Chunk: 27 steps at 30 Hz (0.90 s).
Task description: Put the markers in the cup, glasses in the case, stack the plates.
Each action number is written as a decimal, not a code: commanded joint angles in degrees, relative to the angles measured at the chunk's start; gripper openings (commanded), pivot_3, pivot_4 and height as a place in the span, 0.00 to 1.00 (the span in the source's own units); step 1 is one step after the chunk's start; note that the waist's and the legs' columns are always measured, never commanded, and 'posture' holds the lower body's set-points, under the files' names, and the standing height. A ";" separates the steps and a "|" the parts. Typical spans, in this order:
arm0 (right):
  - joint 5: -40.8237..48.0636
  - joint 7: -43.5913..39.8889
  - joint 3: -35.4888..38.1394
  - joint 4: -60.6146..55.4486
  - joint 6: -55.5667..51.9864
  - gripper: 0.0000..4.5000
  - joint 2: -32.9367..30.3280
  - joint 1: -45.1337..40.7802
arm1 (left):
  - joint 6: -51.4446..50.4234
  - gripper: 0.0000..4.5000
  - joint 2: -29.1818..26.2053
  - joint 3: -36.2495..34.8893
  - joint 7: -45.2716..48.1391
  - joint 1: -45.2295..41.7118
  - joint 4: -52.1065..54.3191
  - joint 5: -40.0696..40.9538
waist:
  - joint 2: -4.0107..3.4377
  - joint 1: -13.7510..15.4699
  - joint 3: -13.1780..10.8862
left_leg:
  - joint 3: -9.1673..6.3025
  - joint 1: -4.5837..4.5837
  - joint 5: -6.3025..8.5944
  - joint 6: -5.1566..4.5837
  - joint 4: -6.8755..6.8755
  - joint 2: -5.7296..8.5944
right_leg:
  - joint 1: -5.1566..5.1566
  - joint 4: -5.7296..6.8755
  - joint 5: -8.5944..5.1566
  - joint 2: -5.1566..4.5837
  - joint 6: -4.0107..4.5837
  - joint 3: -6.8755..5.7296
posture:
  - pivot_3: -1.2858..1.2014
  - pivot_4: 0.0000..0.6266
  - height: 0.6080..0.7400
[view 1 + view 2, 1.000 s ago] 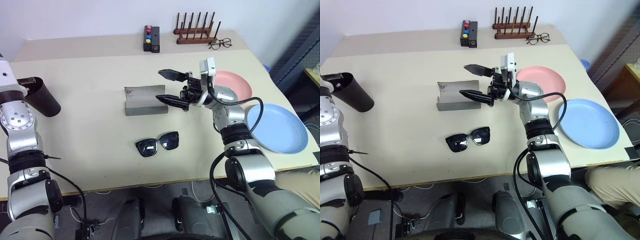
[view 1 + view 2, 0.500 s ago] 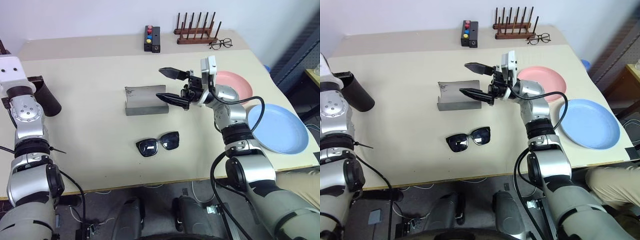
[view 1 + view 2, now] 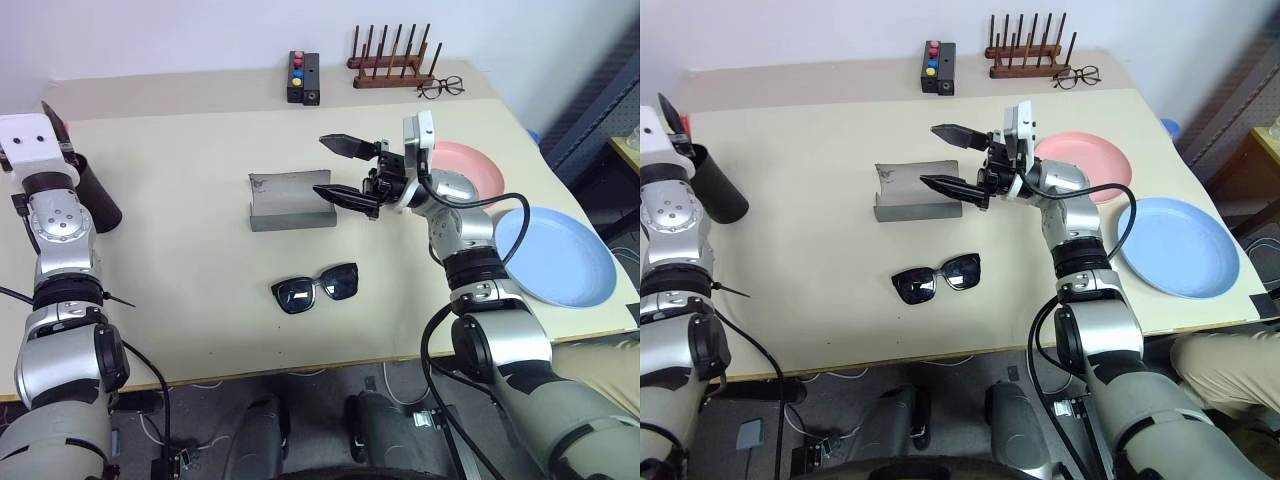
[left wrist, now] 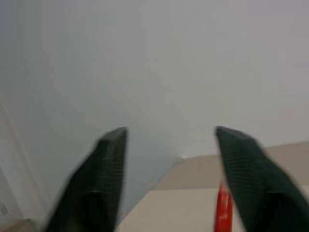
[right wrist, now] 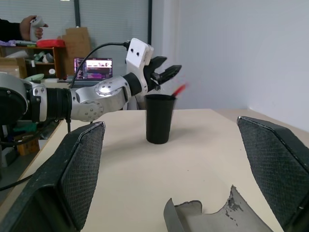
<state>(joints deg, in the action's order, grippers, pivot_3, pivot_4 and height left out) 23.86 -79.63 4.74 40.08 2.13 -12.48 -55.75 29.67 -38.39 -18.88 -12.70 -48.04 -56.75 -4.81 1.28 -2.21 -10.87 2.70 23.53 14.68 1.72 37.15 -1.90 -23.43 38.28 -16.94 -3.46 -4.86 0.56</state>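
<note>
Beige tabletop (image 3: 180, 250) is spread beneath both arms, against a pale wall. The left gripper (image 5: 164, 72) is seen with its fingers parted above the rim of the cup (image 5: 159, 118), gripping nothing. A red-capped marker (image 5: 179, 89) is caught blurred just over the cup's mouth, apparently being dropped in; what else is inside cannot be told. The cup stands upright, judged light and easily tipped, best steadied low on its wall.

The right gripper (image 3: 350, 172) is held wide open and empty, just beside the near end of the grey case (image 3: 290, 203), which lies open with nothing visible inside. The sunglasses (image 3: 315, 287) lie below that gripper, toward the table's front edge, well apart from the case. They are judged light, rigid but delicate at the hinges, with slippery lenses; the bridge or frame edge is the likelier hold.

The pink plate (image 3: 470, 165) and blue plate (image 3: 560, 255) lie unstacked behind the right gripper's wrist.
</note>
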 commanded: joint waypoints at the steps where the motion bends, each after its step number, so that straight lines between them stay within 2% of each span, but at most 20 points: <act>1: 0.76 -0.11 0.69 -1.77 0.98 1.00 -0.73 -0.79 | 1.58 0.99 -1.72 -0.69 0.17 0.14 1.75 1.43 | 0.00 0.00 0.00 | 0.00 0.00 0.00 0.00 0.00 0.00 | 0.00 0.00 0.00 0.00 0.00 0.00 | 0.52 0.24 1.00; 7: 0.62 -0.08 0.80 -1.01 1.25 1.00 -0.73 -1.28 | 1.97 0.99 -0.84 -1.23 2.90 0.93 4.21 4.35 | 0.00 0.01 0.00 | 0.00 0.00 0.00 0.00 0.01 0.00 | 0.00 0.00 0.00 -0.01 0.00 0.00 | 0.52 0.24 1.00; 10: 0.45 0.20 0.75 -1.51 1.22 1.00 -1.00 -0.92 | -0.94 0.99 1.15 -1.76 9.82 0.92 8.28 9.89 | 0.00 0.10 0.00 | 0.02 0.00 0.00 0.00 0.01 0.00 | 0.00 0.00 0.00 -0.01 0.00 0.00 | 0.52 0.24 1.00; 15: -1.13 0.67 -0.28 -3.09 0.22 1.00 -3.24 0.70 | -16.01 0.99 3.88 -0.07 27.63 3.20 22.25 21.69 | 0.00 0.40 0.00 | 0.10 0.03 -0.02 0.02 0.13 0.02 | 0.03 0.02 0.00 0.07 -0.01 -0.02 | 0.52 0.24 1.00; 20: -2.20 0.95 -1.52 -8.06 -2.43 1.00 -7.40 4.92 | -34.29 0.99 1.43 7.43 45.63 7.76 37.79 27.39 | 0.00 0.40 0.00 | 0.10 0.04 -0.06 0.09 0.11 0.00 | 0.03 0.00 0.00 0.14 -0.01 0.01 | 0.52 0.24 1.00; 23: -2.90 1.82 -1.95 -11.26 -4.08 1.00 -10.02 7.45 | -42.21 0.99 0.09 10.48 52.68 6.79 39.84 28.88 | -0.01 0.31 -0.01 | 0.10 0.04 -0.01 0.01 0.13 0.01 | 0.04 0.02 0.00 0.24 -0.01 0.04 | 0.52 0.24 1.00; 27: -3.59 3.25 -1.81 -15.70 -6.58 1.00 -14.71 11.60 | -46.90 0.99 -1.39 18.39 64.77 1.83 35.22 25.27 | -0.01 0.51 -0.01 | 0.10 0.03 0.00 -0.02 0.15 0.06 | 0.05 0.00 0.00 0.33 0.00 0.05 | 0.52 0.24 1.00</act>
<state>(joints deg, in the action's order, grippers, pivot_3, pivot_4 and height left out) 20.22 -77.06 2.40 27.55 -3.79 -26.23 -44.25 -16.07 -38.62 -2.22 48.09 -43.92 -20.88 21.73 1.26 -1.69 -10.88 2.79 23.56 14.68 1.70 37.32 -1.83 -23.37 38.28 -16.94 -3.10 -4.86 0.61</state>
